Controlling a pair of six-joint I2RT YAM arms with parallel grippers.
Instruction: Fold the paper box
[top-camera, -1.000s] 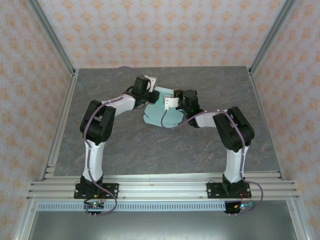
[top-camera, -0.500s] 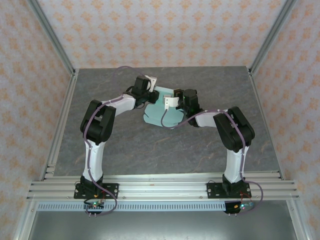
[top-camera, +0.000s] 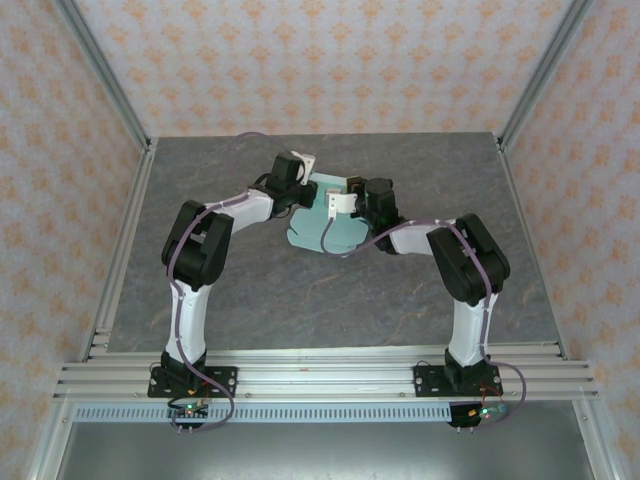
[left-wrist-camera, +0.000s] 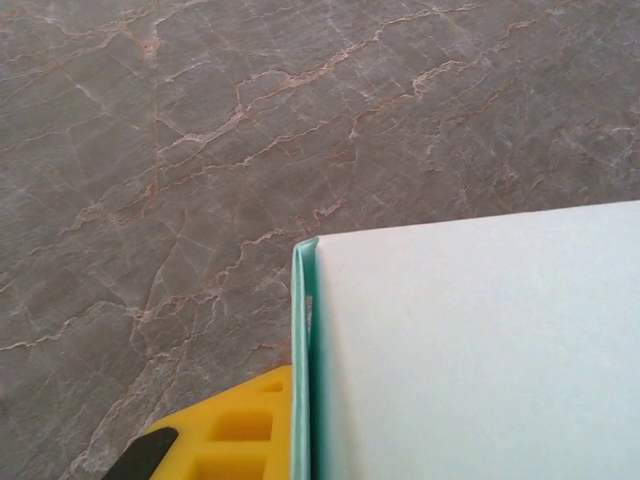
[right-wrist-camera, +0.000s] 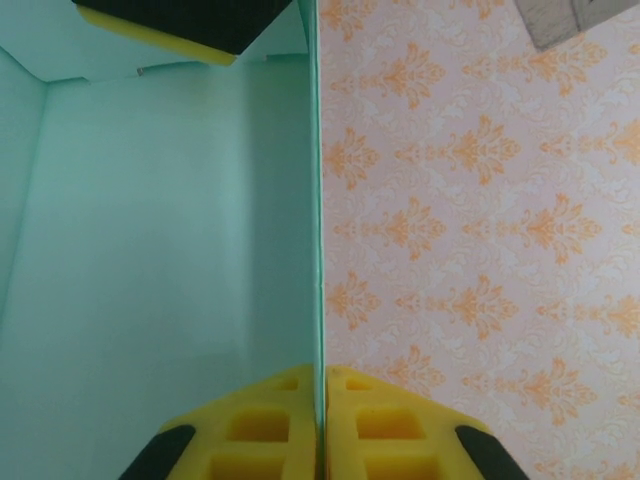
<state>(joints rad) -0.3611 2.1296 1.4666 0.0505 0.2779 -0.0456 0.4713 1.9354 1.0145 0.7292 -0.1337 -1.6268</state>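
Two tools flank the paper box (top-camera: 318, 236) between them, the right tool (right-wrist-camera: 320, 392) pinching a raised panel, the left tool (top-camera: 304, 191) against a folded edge, closure unclear; uneven pulling could crease or tear it.

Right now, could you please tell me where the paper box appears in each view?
Top external: the paper box sits far-centre on the table.
Left wrist: the paper box is at lower right, a pale panel.
Right wrist: the paper box is the mint wall across the left half.
Shared landmarks: the marbled table, top and left wrist; the wallpaper, top and right wrist.
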